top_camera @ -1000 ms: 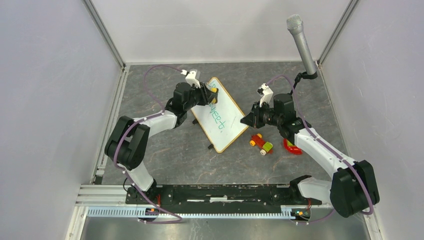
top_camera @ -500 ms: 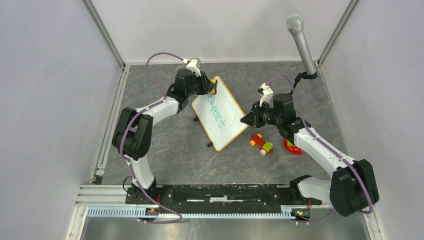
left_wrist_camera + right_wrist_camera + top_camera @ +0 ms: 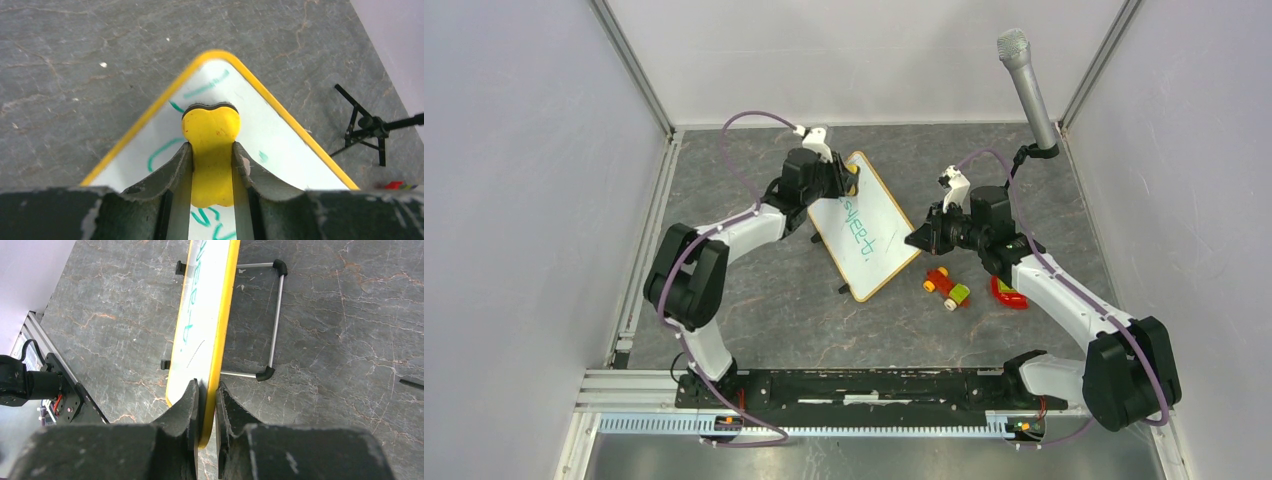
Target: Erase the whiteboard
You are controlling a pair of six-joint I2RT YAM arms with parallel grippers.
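Observation:
The whiteboard (image 3: 871,232) has a yellow frame and green handwriting and stands tilted on wire feet (image 3: 275,315) in the middle of the floor. My left gripper (image 3: 842,180) is shut on a yellow eraser (image 3: 851,171), pressed on the board's far corner. In the left wrist view the eraser (image 3: 212,140) sits between my fingers (image 3: 176,167) over the white face (image 3: 280,145), with green strokes around it. My right gripper (image 3: 921,238) is shut on the board's right edge. In the right wrist view the frame (image 3: 220,325) runs between its jaws.
A red, yellow and green toy car (image 3: 948,287) and a red object (image 3: 1007,295) lie right of the board. A grey microphone (image 3: 1027,85) on a black tripod (image 3: 367,125) stands at the back right. Walls enclose the floor on three sides.
My left gripper has moved the eraser only a little at the board's far corner. The right gripper and the board have stayed in place.

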